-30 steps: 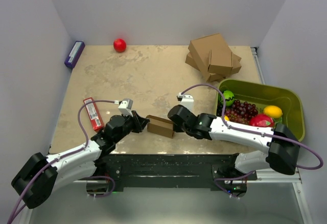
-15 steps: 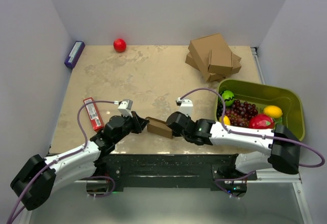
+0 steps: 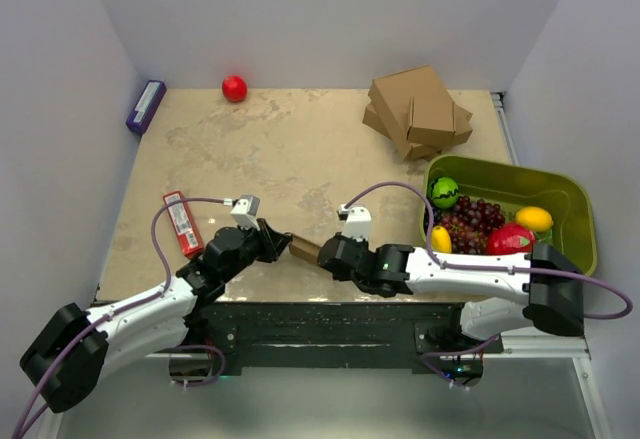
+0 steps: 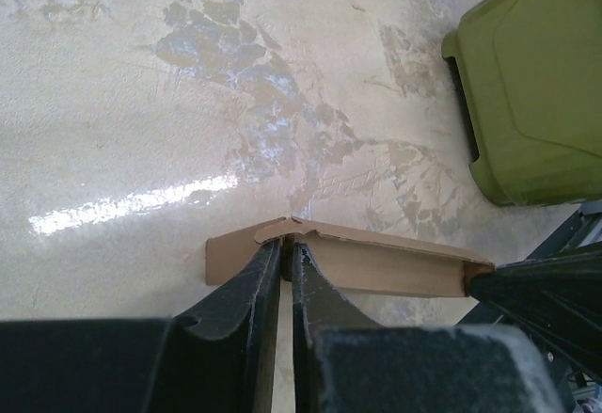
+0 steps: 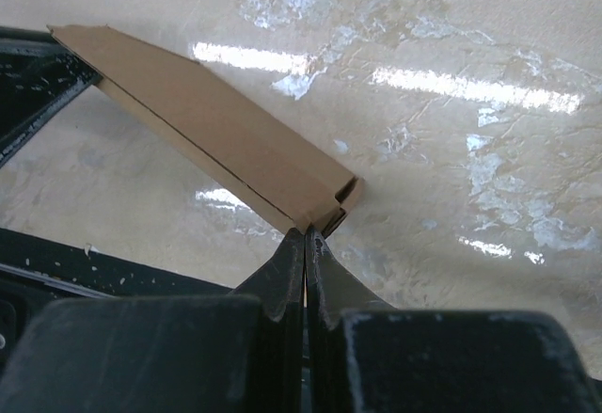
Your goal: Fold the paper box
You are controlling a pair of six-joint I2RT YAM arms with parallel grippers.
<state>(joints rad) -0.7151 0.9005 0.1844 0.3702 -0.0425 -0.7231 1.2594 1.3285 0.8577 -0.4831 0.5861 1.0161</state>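
At the near edge of the beige mottled table, between the two arms, lies the paper box, a thin brown cardboard sheet, partly folded into a long low shape. The left gripper is pinched on one upright wall at the box's left end, jaws almost together with the card between them. It is likely anchoring that end so the piece can't slide. The right gripper is closed tight, tips at the box's opposite corner. I can't tell if any card is caught between them; it looks more like a push to crease or tuck that end. The fold looks unfinished, with the corner flap not yet seated.

Further out, a flat red packet lies left of the arms. A green plastic tub holding dark grapes and other fruit sits right, well apart from the work. At the far side are a stack of bigger brown cardboard boxes, a red ball and a purple carton, all out of the way.
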